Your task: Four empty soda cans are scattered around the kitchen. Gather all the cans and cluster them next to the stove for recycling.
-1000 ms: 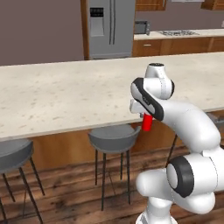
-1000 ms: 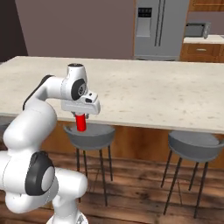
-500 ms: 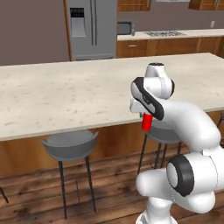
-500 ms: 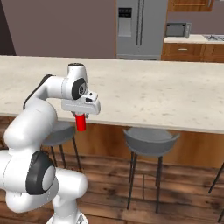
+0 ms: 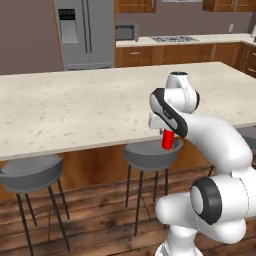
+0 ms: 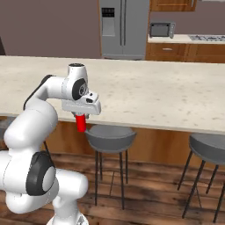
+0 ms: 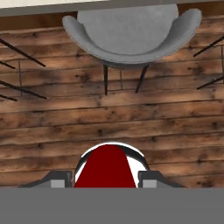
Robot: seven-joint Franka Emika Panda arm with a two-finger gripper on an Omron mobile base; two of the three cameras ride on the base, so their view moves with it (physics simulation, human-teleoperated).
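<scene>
We are carrying a red soda can [image 5: 168, 139] upright in our gripper [image 6: 81, 124], jaws pinching it from either side, hanging in front of the island counter [image 5: 75, 110] above the floor short of a grey stool [image 7: 131, 33]. The stove [image 5: 175, 38] is sitting far off on the back counter, seemingly beside the microwave [image 6: 161, 30].

Two base cams behind arm, L/R, sharing island counter [image 5: 75, 107]; hand cam straight down at floor by stool [image 7: 131, 35].
</scene>
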